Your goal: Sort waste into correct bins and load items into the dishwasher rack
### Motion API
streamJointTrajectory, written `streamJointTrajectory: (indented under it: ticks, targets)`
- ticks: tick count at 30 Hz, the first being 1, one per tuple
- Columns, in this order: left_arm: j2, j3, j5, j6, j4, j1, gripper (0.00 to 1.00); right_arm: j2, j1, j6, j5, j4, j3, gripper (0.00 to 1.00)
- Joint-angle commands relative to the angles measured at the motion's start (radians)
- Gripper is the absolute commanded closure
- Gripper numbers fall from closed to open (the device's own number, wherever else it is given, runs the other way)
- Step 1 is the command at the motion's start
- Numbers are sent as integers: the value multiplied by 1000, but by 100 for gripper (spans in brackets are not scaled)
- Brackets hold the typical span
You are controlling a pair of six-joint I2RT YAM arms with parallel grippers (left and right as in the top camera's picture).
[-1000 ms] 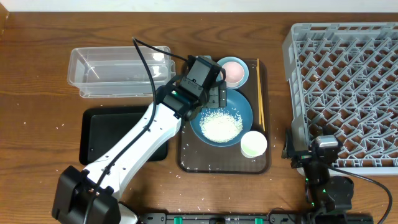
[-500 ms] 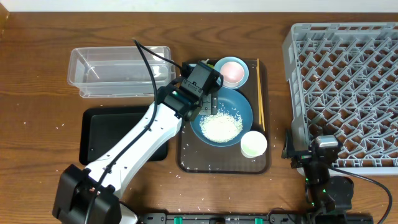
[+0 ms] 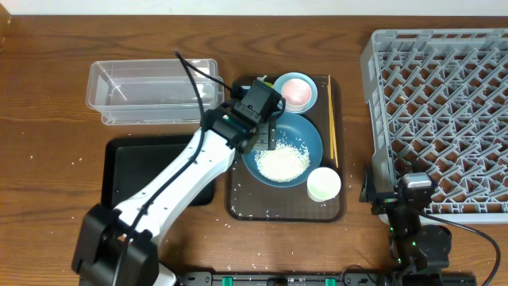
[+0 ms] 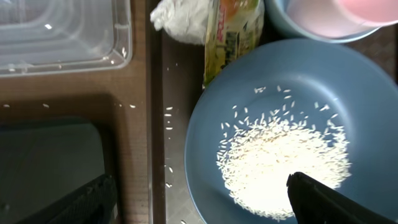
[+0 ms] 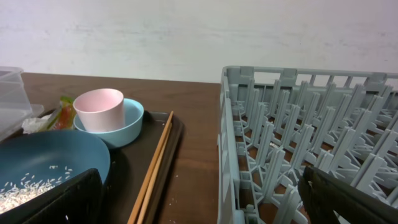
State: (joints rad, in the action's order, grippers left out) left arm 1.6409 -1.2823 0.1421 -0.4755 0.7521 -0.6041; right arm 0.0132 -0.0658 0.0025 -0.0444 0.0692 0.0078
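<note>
Over the large blue bowl's (image 3: 305,135) left rim, left gripper (image 3: 263,137) spread wide, holding nothing. Rice (image 3: 282,164) heaped mid-bowl. Crowding: small light-blue bowl (image 3: 298,91) just behind, white cup (image 3: 324,184) front-right, chopsticks (image 3: 332,127) along brown tray's (image 3: 238,202) right edge. Both wrist views show tissue (image 4: 180,22) and wrapper (image 4: 233,31) at the bowl's far rim. Right gripper (image 5: 199,208) spread, empty, raised over rack's front-left corner. Open table (image 3: 353,119) strip between tray and rack.
</note>
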Motion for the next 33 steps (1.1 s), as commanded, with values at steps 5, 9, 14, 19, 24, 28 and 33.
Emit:
streamJointTrajectory:
  ticks: [5, 9, 14, 19, 24, 28, 33]
  targets:
    - [78, 17, 24, -28, -2, -2, 10, 0, -13, -15, 10, 3, -2, 1]
    - [82, 17, 24, -28, -13, -2, 11, 0, -13, -15, 10, 3, -2, 1]
    - [82, 17, 23, -32, -30, -2, 14, 0, -13, -15, 10, 3, -2, 1]
    - [80, 14, 7, -31, -39, -4, 16, 0, -13, -15, 10, 3, -2, 1]
    - [78, 14, -129, -29, -83, -4, 16, 0, -13, -15, 10, 3, -2, 1]
    - [78, 14, -162, -27, -131, -4, 16, 0, -13, -15, 10, 3, -2, 1]
    - [78, 14, -150, 1, -157, -3, 16, 0, -13, -15, 10, 3, -2, 1]
